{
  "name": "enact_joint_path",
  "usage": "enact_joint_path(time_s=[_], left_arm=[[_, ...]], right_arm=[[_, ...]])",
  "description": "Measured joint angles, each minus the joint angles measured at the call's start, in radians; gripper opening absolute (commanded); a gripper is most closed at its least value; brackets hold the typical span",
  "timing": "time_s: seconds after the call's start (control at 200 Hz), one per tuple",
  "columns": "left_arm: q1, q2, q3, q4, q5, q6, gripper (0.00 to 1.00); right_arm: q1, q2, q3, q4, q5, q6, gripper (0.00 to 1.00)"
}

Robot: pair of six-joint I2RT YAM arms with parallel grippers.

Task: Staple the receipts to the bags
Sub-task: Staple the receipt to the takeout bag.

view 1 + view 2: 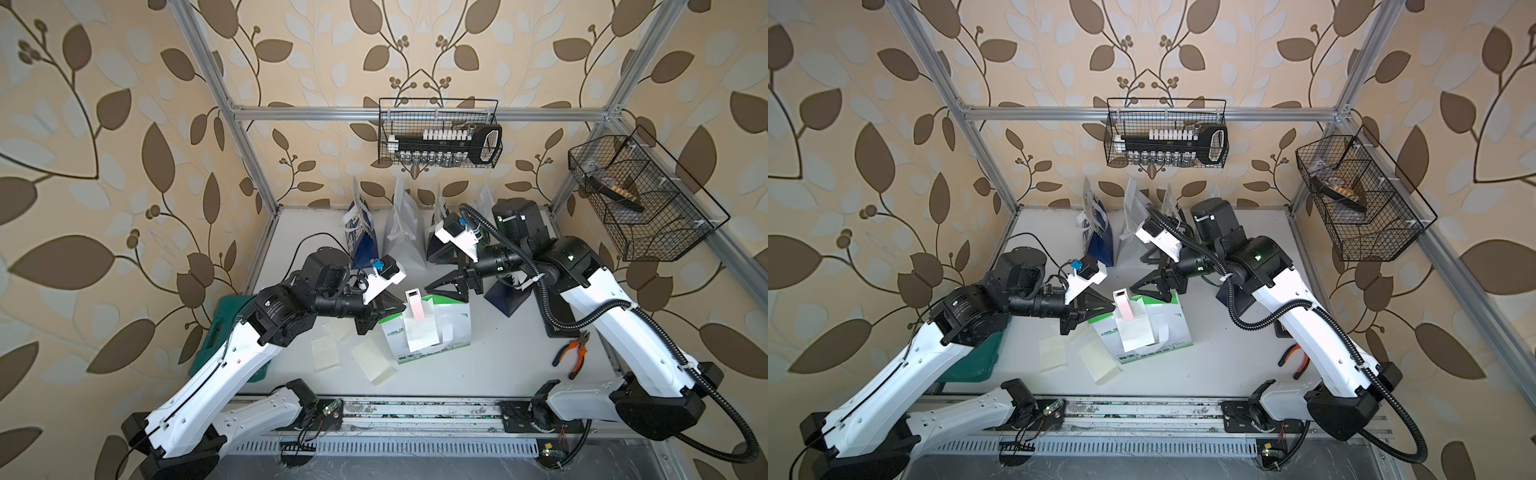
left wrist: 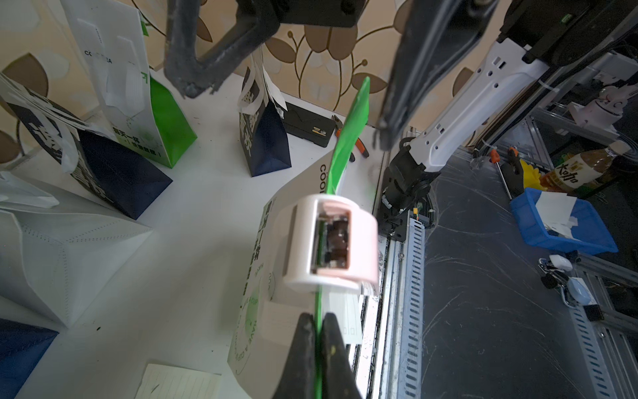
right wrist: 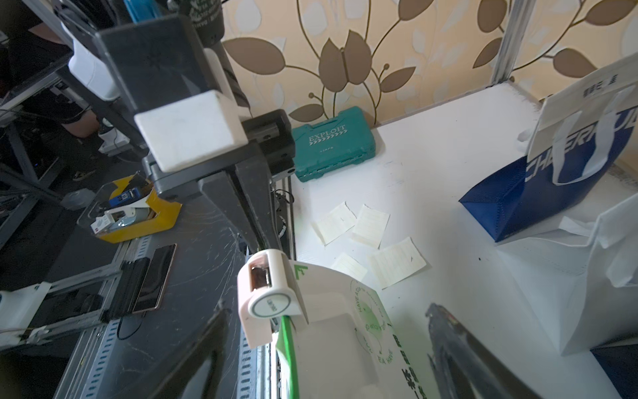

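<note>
A green-and-white bag (image 1: 451, 328) (image 1: 1169, 328) is held up mid-table by its top edge. My left gripper (image 1: 400, 309) (image 2: 319, 321) is shut on that green edge. A pink-and-white stapler (image 1: 415, 305) (image 2: 331, 241) (image 3: 269, 300) sits astride the same edge, over the top of a receipt (image 1: 420, 338) lying on the bag's face. My right gripper (image 1: 446, 291) (image 3: 326, 311) is open with its fingers wide on either side of the stapler and bag top, touching neither. Several loose receipts (image 1: 326, 351) (image 3: 397, 262) lie on the table left of the bag.
Navy bags (image 1: 361, 239) (image 1: 507, 299), a white bag (image 1: 403, 243) and another green-and-white bag (image 2: 155, 114) stand behind. A teal tool case (image 1: 218, 332) lies at the left edge. Orange-handled pliers (image 1: 575, 353) and a black box (image 2: 307, 124) lie at the right.
</note>
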Motion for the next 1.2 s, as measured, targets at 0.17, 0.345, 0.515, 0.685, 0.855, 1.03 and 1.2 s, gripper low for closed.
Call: enact_joint_path(time_s=[0.17,0.345,0.515,0.685,0.855,1.03,1.2], left_arm=[[-0.017,0.043,0.016,-0.012,-0.015,0.005,0.00],[-0.039,0.076,0.047,-0.028,-0.036,0.009,0.00],[-0.052,0.101,0.114,-0.061,-0.053,0.022,0.00],[-0.058,0.113,0.158,-0.088,-0.061,0.028,0.00],[-0.059,0.116,0.179,-0.100,-0.063,0.027,0.00],[-0.059,0.117,0.185,-0.108,-0.063,0.023,0.00],[-0.058,0.121,0.186,-0.107,-0.063,0.019,0.00]], right_arm=[[0.003,0.000,0.000,-0.049,-0.041,-0.077,0.91],[0.041,0.006,0.000,-0.067,-0.035,-0.137,0.91],[0.052,0.031,0.000,-0.074,-0.034,-0.174,0.91],[0.064,0.052,0.000,-0.074,-0.027,-0.202,0.92],[0.077,0.061,0.000,-0.074,-0.020,-0.225,0.90],[0.077,0.070,-0.016,-0.065,-0.020,-0.232,0.81],[0.078,0.072,-0.034,-0.052,-0.034,-0.235,0.49]])
